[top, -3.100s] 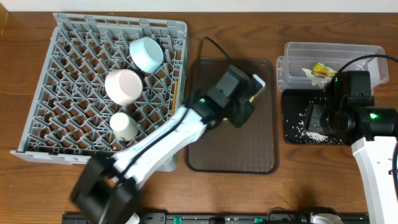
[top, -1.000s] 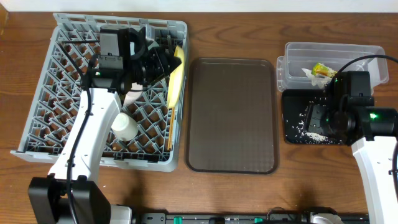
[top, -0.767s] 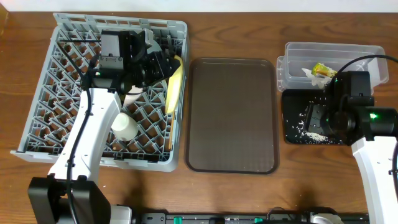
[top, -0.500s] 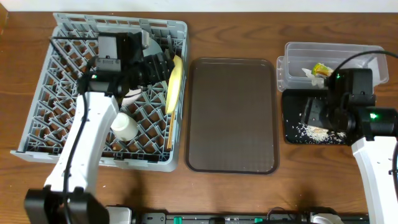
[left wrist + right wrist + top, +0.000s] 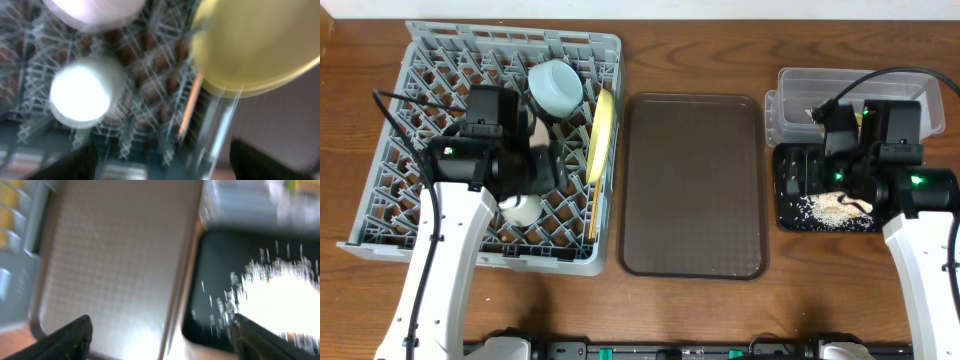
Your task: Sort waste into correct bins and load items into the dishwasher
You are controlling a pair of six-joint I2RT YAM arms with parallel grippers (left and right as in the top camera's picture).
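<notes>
Left arm, versus a second ago: I see it drawn back from the yellow plate [image 5: 603, 135] towards the left side of the dish rack [image 5: 380, 150]; the light blue bowl [image 5: 557, 85] it covered is now in plain sight
Left gripper [image 5: 164, 147]: fingers spread wide, nothing between them; a second ago it was at the plate
Yellow plate: stands on edge among the pegs by the rack's right wall, free of the gripper
Right arm, versus half a second ago: shifted a little up and left over the black tray [image 5: 788, 172]; more of the rice scraps [image 5: 830, 207] shows
Right gripper [image 5: 160, 327]: fingers apart and empty
Waste: the rice lies piled in the black tray; the clear tub [image 5: 800, 75] sits just behind it, its contents mostly hidden by the arm
Overhead only: the whole brown tray [image 5: 695, 185] between rack and bins; both arms whole
Left wrist only: the white cup [image 5: 80, 95] from above, the pinkish-white bowl [image 5: 95, 7] at the top edge, the chopsticks [image 5: 190, 107] as an orange streak under the plate; all blurred
Right wrist only: the rice as a bright blurred patch
</notes>
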